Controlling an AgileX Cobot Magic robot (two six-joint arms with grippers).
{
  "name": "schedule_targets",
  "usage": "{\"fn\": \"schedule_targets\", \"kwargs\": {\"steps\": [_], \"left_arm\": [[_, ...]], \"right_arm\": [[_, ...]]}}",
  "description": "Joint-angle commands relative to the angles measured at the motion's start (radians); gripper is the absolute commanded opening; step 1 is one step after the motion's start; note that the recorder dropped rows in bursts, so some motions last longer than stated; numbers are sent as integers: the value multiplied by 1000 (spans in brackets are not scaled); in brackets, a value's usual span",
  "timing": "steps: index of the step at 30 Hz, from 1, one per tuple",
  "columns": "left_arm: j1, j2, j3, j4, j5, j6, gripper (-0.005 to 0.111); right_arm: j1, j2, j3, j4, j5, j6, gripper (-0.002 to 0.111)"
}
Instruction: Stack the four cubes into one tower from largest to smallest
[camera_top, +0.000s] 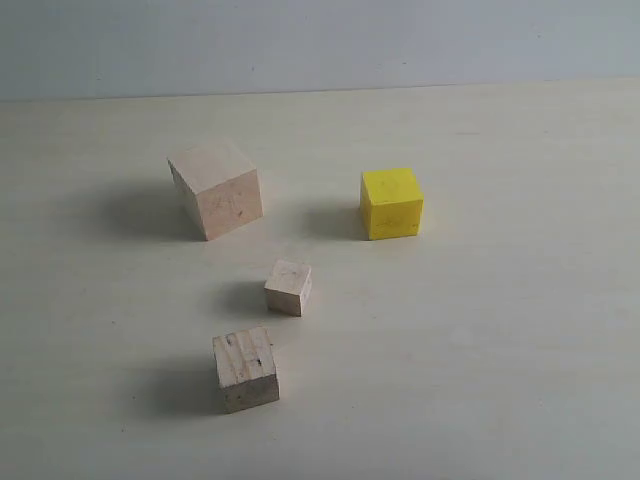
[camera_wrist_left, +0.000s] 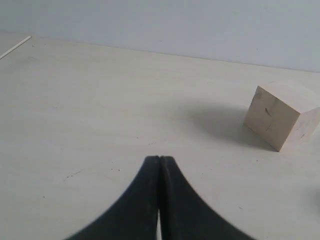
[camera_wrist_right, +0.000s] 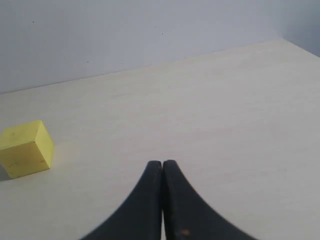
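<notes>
Exterior view showed all four cubes sitting apart on the table (camera_top: 500, 350), none stacked. The large cube (camera_top: 216, 188) was at back left and the yellow cube (camera_top: 391, 203) at back right, well apart from it. The small cube (camera_top: 289, 287) sat nearer the camera, in front of the gap between those two. The medium cube (camera_top: 246, 369), striped grain on top, was nearest of all, near the small one but not touching. No arm showed in that view.

Left wrist view: the left gripper (camera_wrist_left: 159, 165) had its jaws pressed together with nothing between them, and the large cube lay ahead, well clear. Right wrist view: the right gripper (camera_wrist_right: 162, 167) was likewise closed and empty, the yellow cube ahead and well clear.

Progress, my read: zero, no tower begun. The large cube could serve as base where it stood. That left three placements: yellow onto large, medium onto yellow, small on top. Either pincer would have had to open before any pick.

Labels: none. No brand, print or writing was readable on any cube or the table, only wood grain and a few dark specks.
</notes>
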Motion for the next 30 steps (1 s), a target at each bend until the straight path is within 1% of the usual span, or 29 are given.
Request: {"fn": "schedule_targets", "kwargs": {"steps": [1,21,23,25,28,30], "left_arm": [[1,-5,4,2,-9,1,0],[1,-5,4,2,-9,1,0],[1,-5,4,2,-44,1,0],[1,-5,4,2,-115,1,0],[1,-5,4,2,-242,1,0],[1,-5,4,2,-294,1,0]], "right_arm": [[-5,-7,5,0,-9,-1,0],[-5,-7,5,-7,-31,-1,0],[-5,-7,5,-7,-102,-1,0],[-5,-7,5,-7,-215,-1,0],[-5,-7,5,-7,-422,-1,0],[-5,-7,5,-7,-544,-1,0]]}}
